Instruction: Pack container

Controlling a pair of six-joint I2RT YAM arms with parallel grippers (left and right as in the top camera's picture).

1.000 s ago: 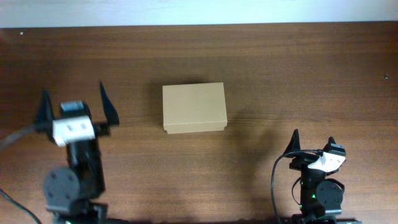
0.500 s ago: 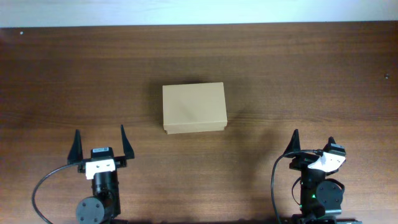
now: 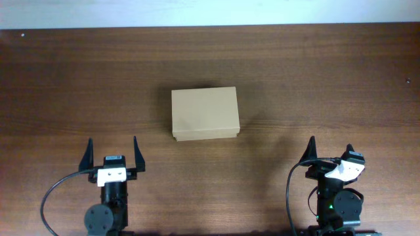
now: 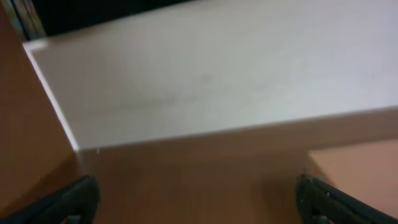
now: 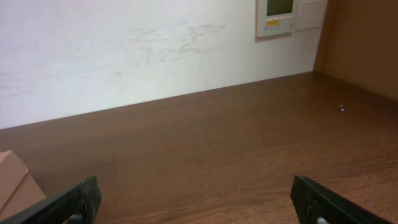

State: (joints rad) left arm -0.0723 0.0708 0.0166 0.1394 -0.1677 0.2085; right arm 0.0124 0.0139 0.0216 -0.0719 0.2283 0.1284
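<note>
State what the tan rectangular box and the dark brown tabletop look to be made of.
Tan rectangular box: seemingly plain cardboard, matte, uniform tan, with a folded lid edge along its near side. Dark brown tabletop: wood or wood-look laminate, streaky grain, slight sheen; cannot tell which.

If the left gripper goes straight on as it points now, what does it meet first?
Likely nothing before the wall: the left gripper points across bare table, with the box off to its right. The wrist view is blurred, so clearance is uncertain.
</note>
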